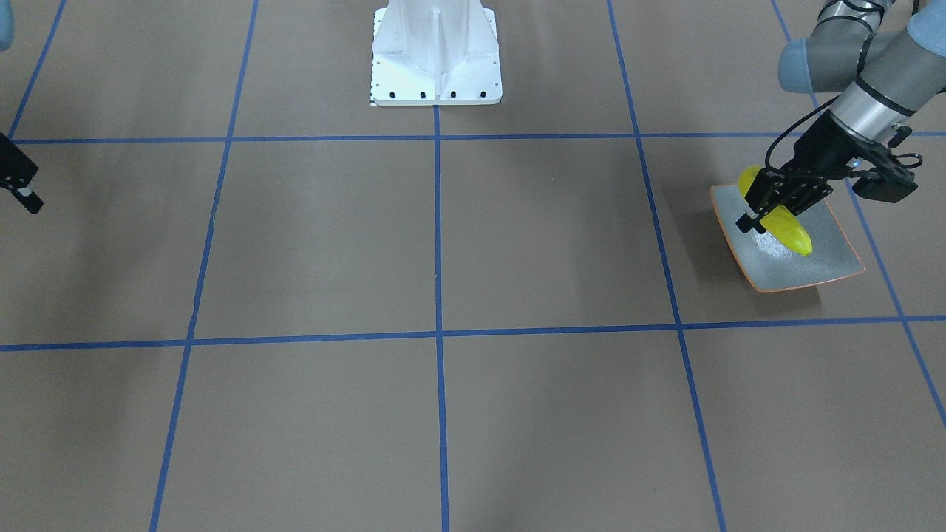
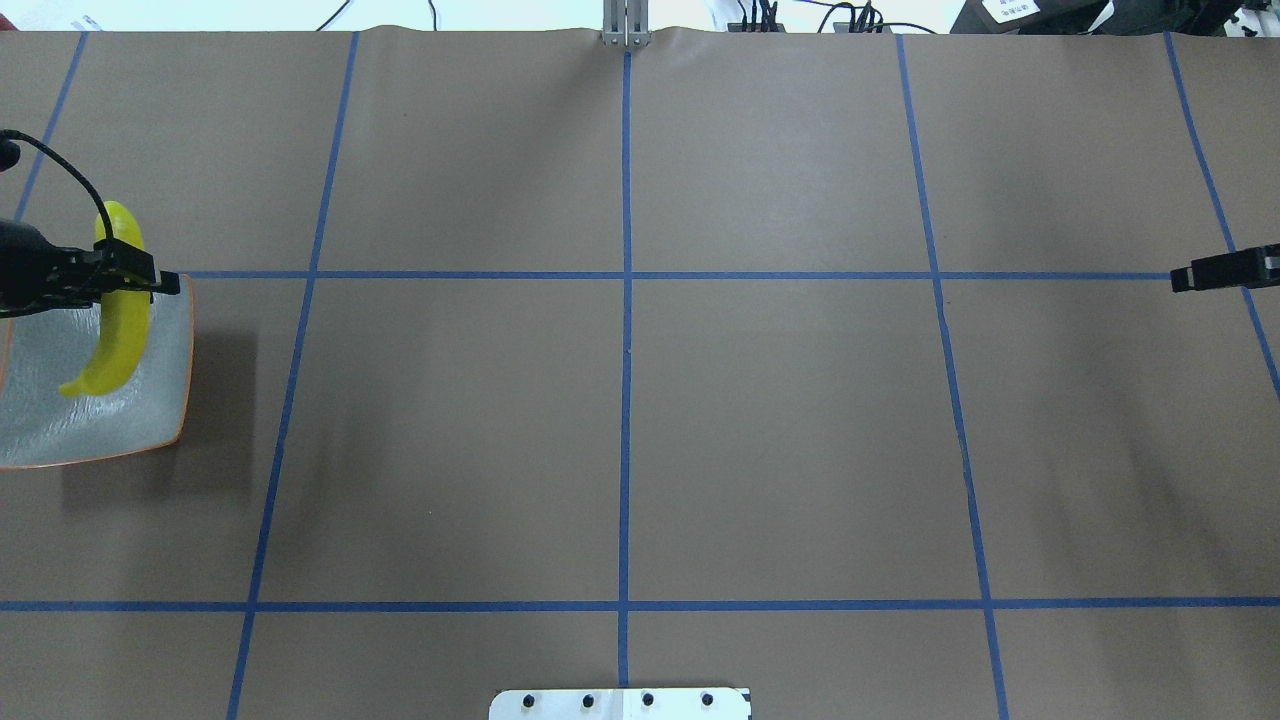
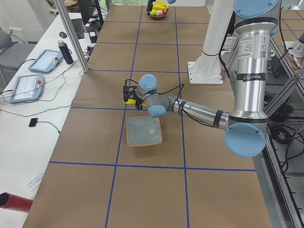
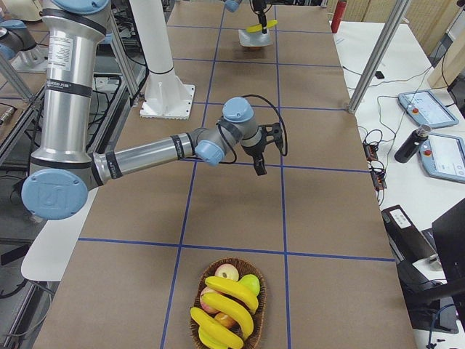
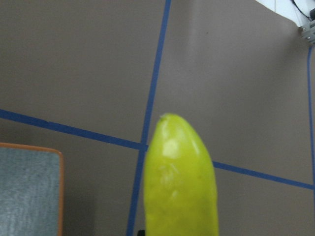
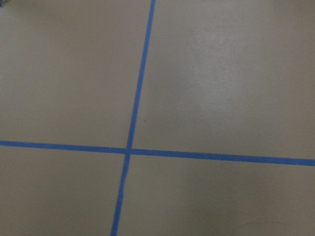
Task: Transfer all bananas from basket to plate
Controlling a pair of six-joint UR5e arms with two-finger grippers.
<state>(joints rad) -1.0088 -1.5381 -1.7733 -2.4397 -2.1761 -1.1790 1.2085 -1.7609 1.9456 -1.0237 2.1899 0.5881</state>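
My left gripper (image 1: 765, 210) is shut on a yellow banana (image 1: 787, 230) and holds it tilted over the grey-green plate (image 1: 813, 270) at the table's left end. The banana's low tip is still well above the plate's surface. The overhead view shows the same gripper (image 2: 130, 282), banana (image 2: 118, 330) and plate (image 2: 60, 425). In the left wrist view the banana (image 5: 179, 182) fills the front and the plate's corner (image 5: 29, 191) is at the lower left. My right gripper (image 2: 1195, 277) hovers over bare table; its jaws are open. The basket (image 4: 251, 320) holds four bananas (image 4: 231, 291).
The basket also holds apples (image 4: 227, 273) and stands at the table's right end. The white robot base (image 1: 436, 59) is at the middle of the robot's side. Blue tape lines cross the brown table. Tablets (image 3: 45, 61) and a bottle (image 3: 65, 51) lie on the side desk.
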